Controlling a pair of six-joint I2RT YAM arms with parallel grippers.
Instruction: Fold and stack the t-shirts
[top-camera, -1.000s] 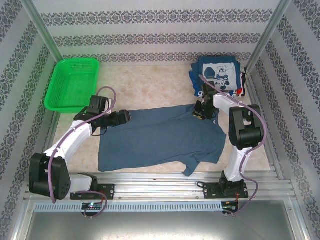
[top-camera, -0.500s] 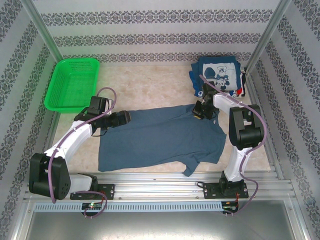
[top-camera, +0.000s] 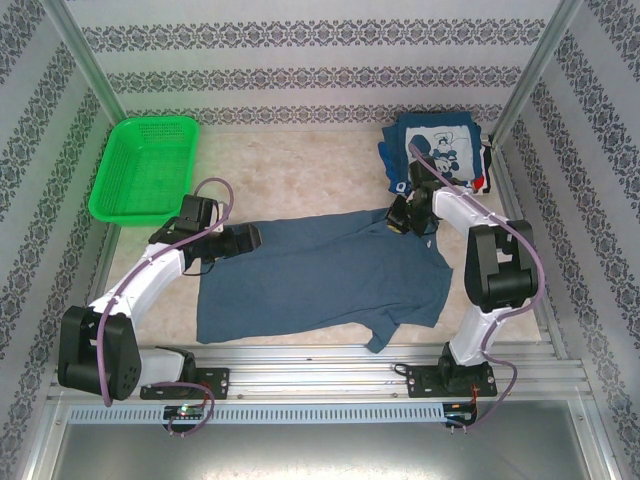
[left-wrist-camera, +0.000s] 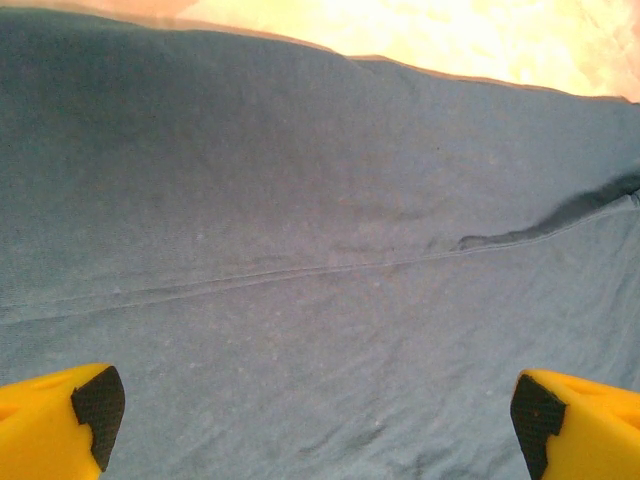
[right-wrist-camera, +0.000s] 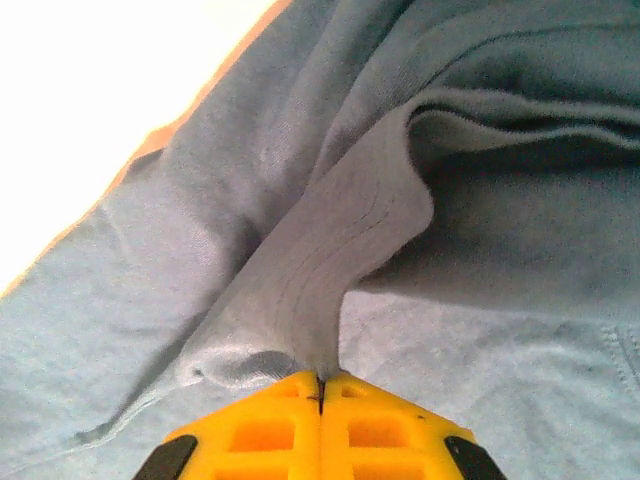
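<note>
A slate-blue t-shirt (top-camera: 320, 275) lies spread flat across the middle of the table. My right gripper (top-camera: 397, 218) sits at the shirt's far right edge near the collar, and in the right wrist view its yellow jaws (right-wrist-camera: 320, 385) are shut on a pinched-up fold of the blue cloth (right-wrist-camera: 330, 260). My left gripper (top-camera: 252, 238) hovers over the shirt's far left corner, wide open; its yellow fingertips (left-wrist-camera: 60, 415) stand far apart above the blue fabric (left-wrist-camera: 320, 250). A folded stack of navy t-shirts with a white cartoon print (top-camera: 440, 150) rests at the back right.
A green plastic mesh basket (top-camera: 145, 165) stands at the back left. Patterned walls and metal posts close in the table on three sides. The aluminium rail with the arm bases (top-camera: 320, 375) runs along the near edge.
The right gripper closed onto the shirt's edge and its arm shifted slightly up and back. The left arm has barely moved.
</note>
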